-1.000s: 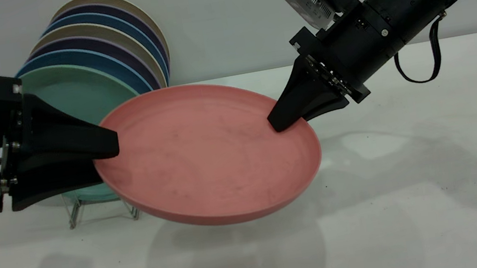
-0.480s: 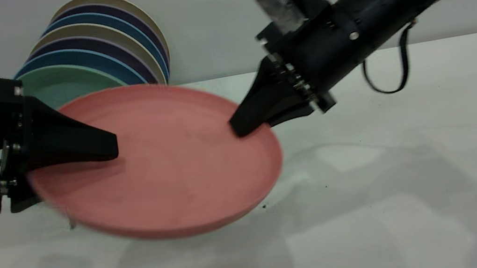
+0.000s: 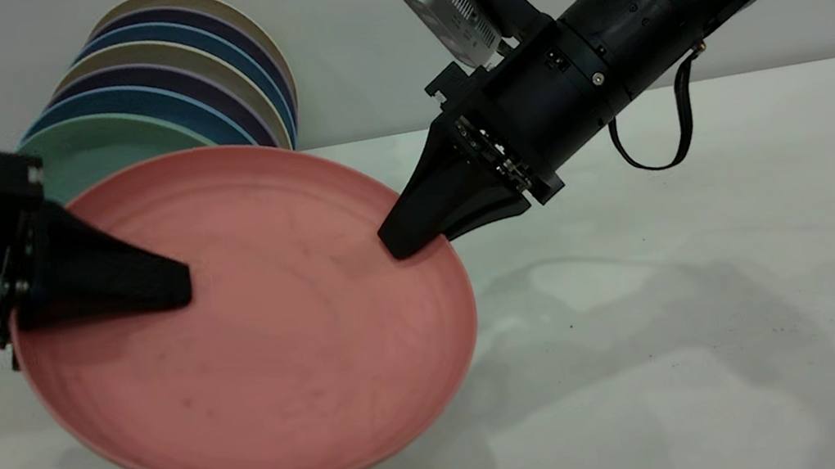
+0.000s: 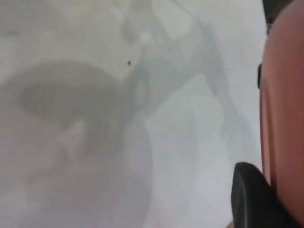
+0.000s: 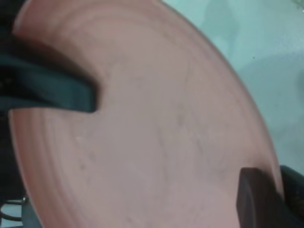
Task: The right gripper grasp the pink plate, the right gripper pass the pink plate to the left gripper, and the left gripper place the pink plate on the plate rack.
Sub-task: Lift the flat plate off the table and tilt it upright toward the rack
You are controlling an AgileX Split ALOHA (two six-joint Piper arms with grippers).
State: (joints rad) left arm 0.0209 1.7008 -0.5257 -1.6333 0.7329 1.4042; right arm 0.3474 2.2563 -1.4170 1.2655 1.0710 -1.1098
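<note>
The pink plate [image 3: 258, 333] hangs tilted above the table, its face turned toward the exterior camera. The right gripper [image 3: 404, 243] is shut on the plate's right rim, with one fingertip [image 5: 256, 199] on the plate face [image 5: 156, 142]. The left gripper [image 3: 178, 291] reaches in from the left with the plate's left rim deep between its jaws. Its upper finger [image 5: 52, 90] lies on the plate face, and a finger [image 4: 251, 199] presses against the plate's edge [image 4: 285, 118]. The plate rack is hidden behind the pink plate.
Several upright plates stand in a row at the back left, a mint-green plate [image 3: 99, 150] in front and blue, purple and beige ones behind. The white table [image 3: 679, 270] stretches to the right and front.
The right gripper carried the pink plate leftward, deep into the left gripper's jaws, and tilted its face toward the camera. The left gripper shifted slightly down and left.
</note>
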